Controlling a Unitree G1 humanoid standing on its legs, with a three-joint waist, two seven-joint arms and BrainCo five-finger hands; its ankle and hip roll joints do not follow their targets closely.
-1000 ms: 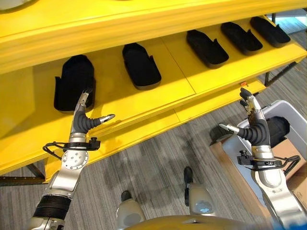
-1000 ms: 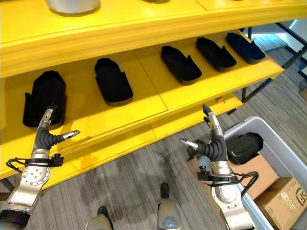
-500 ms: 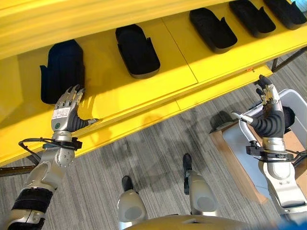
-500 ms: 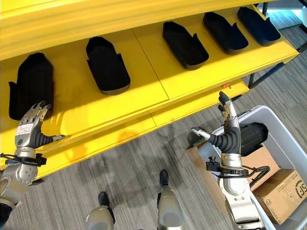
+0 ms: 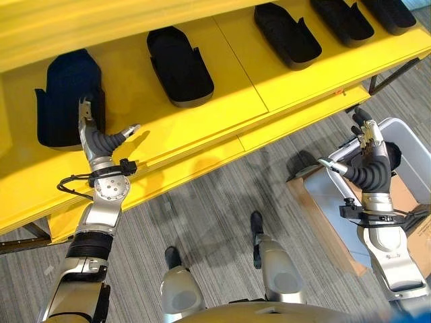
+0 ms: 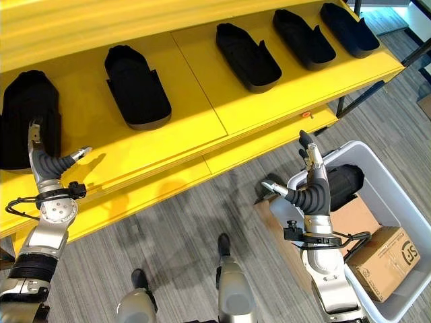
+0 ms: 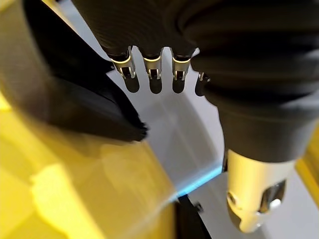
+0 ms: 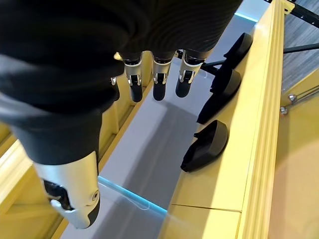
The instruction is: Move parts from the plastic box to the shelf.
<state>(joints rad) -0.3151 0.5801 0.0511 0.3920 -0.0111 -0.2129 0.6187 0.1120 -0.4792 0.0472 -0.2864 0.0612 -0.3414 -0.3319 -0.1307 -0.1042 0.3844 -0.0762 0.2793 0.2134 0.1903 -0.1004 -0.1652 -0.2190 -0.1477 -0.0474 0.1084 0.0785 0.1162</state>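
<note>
- Left hand [image 5: 100, 142] up at the yellow shelf [image 5: 222, 91], fingers straight, thumb spread, empty, just beside the leftmost black part [image 5: 64, 97].
- Right hand [image 6: 311, 190] above the plastic box [image 6: 377, 202] rim, fingers straight, holding nothing.
- One black part [image 6: 345, 185] lying in the box, five on the shelf.

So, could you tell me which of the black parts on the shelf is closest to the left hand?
The leftmost black part on the shelf: the open left hand is right at its near end, while the other four lie further right.
</note>
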